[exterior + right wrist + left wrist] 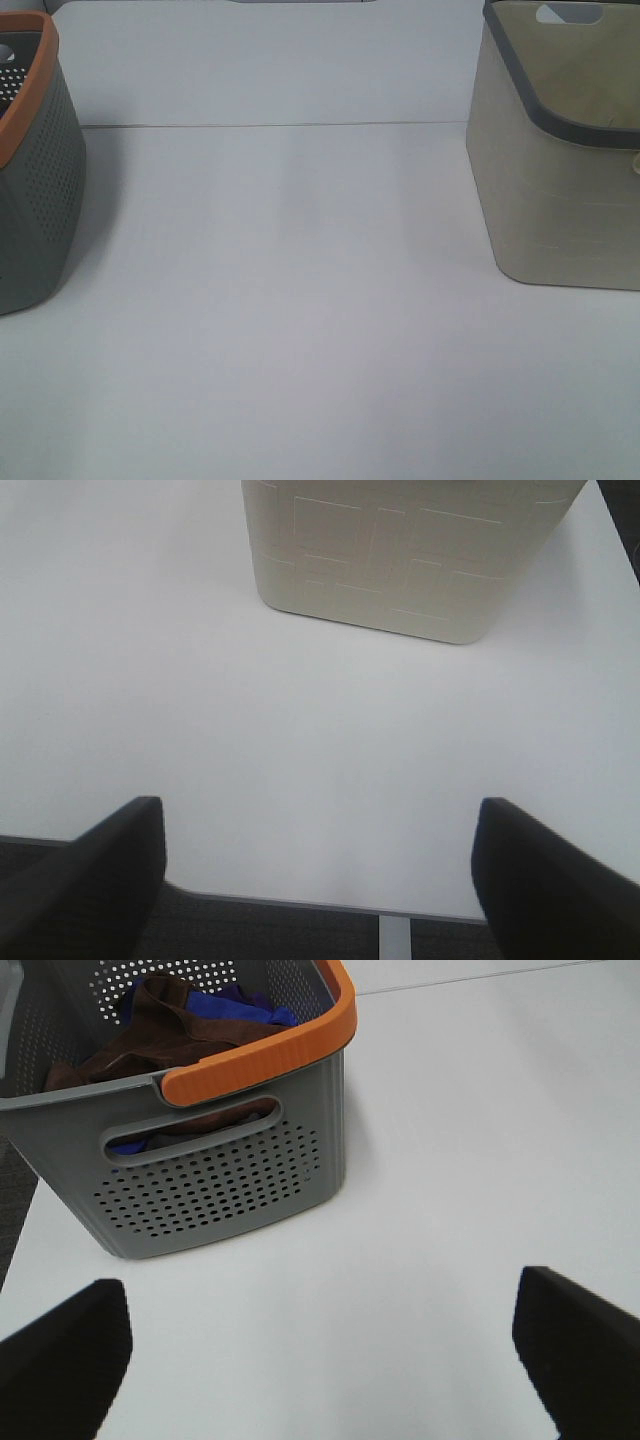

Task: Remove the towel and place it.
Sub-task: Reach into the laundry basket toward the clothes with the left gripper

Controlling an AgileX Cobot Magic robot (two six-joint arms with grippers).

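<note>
Here, the towel (pixel 170 1030) is seen bunched up inside a grey perforated laundry basket (pixel 210 1190) with an orange rim. It is heaped against a blue cloth (pixel 240 1005), which is partly covered by it. A strip of the reddish-brown plush is also visible through the handle slot in the basket's near wall.

The basket is stood on the white desk (pixel 300 300), at the left edge of the high view. A beige bin (pixel 550 200) with a dark grey rim is stood at the right edge, well apart from the basket. The inside of the bin is only partly shown.

The left claw (pixel 320 1360) is held above the desk, near the basket's slotted wall but apart from it. Its dark fingers (pixel 60 1360) are spread wide and nothing is gripped between them. The right claw (pixel 320 880) is likewise spread wide with nothing gripped. It is held over the desk's near edge and is faced towards the beige bin, apart from it.
</note>
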